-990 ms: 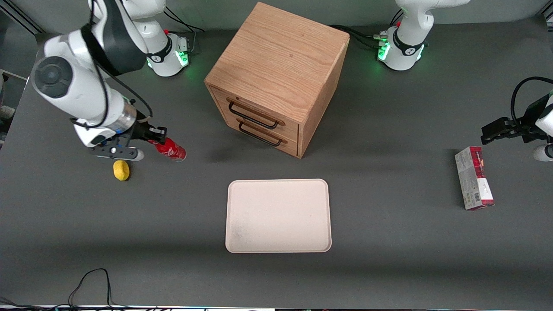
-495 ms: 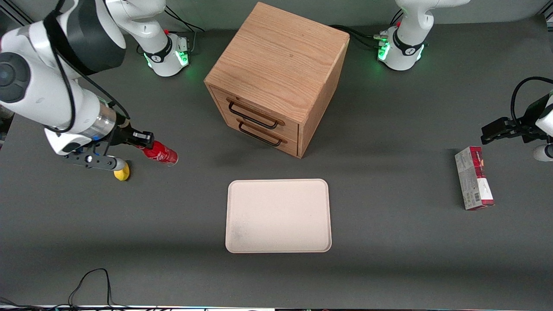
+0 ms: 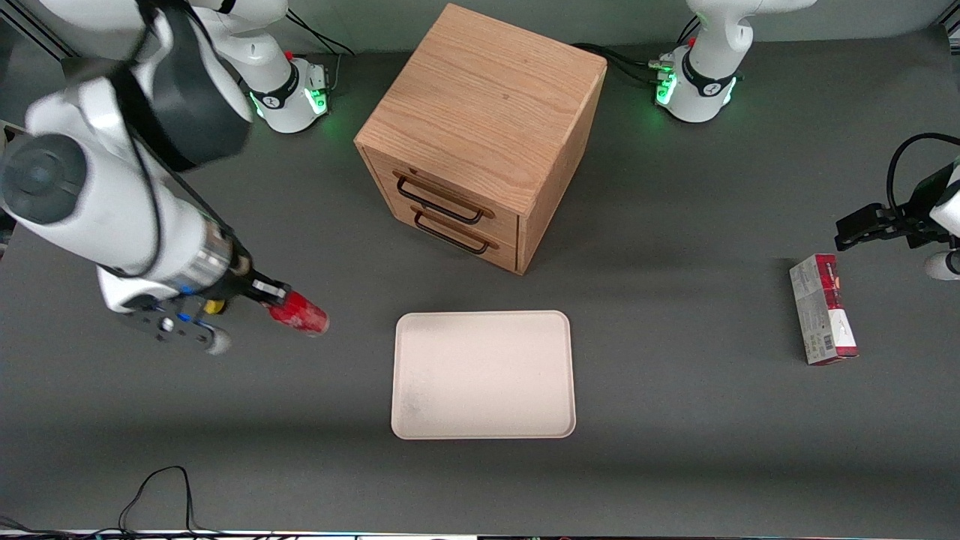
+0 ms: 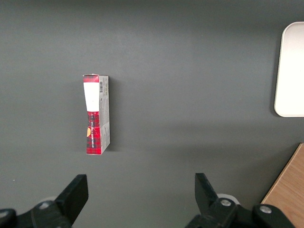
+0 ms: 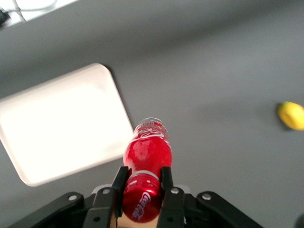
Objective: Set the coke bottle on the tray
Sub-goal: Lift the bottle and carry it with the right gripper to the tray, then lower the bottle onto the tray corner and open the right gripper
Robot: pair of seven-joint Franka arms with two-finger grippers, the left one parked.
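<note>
We see the right arm reaching out over the working arm's end of the table, its forearm slanting down toward the tray [image 3: 484, 373], with the wrist angled so that the gripper [image 3: 271, 300] points straight down. The gripper is pinched on the coke bottle [image 3: 298, 313], and in the right wrist view its two black fingers [image 5: 119, 184] press against either side of the bottle's red body near the capped end, with the white script of the label showing between them. The coke bottle [image 5: 146, 167] is carried hanging upright, its clear base leading away from the gripper [image 5: 142, 186] and toward the table. In the front view the bottle is off the tray, near the tray's edge on the working arm's side, about level with the corner of the tray that lies nearest the cabinet.

A yellow lemon [image 5: 291, 115] lies on the dark table [image 3: 675, 420]; in the front view it is almost hidden by the wrist. The wooden drawer cabinet [image 3: 480, 135] stands farther from the front camera than the tray. A red-and-grey carton [image 3: 822, 309] lies flat toward the parked arm's end of the table.
</note>
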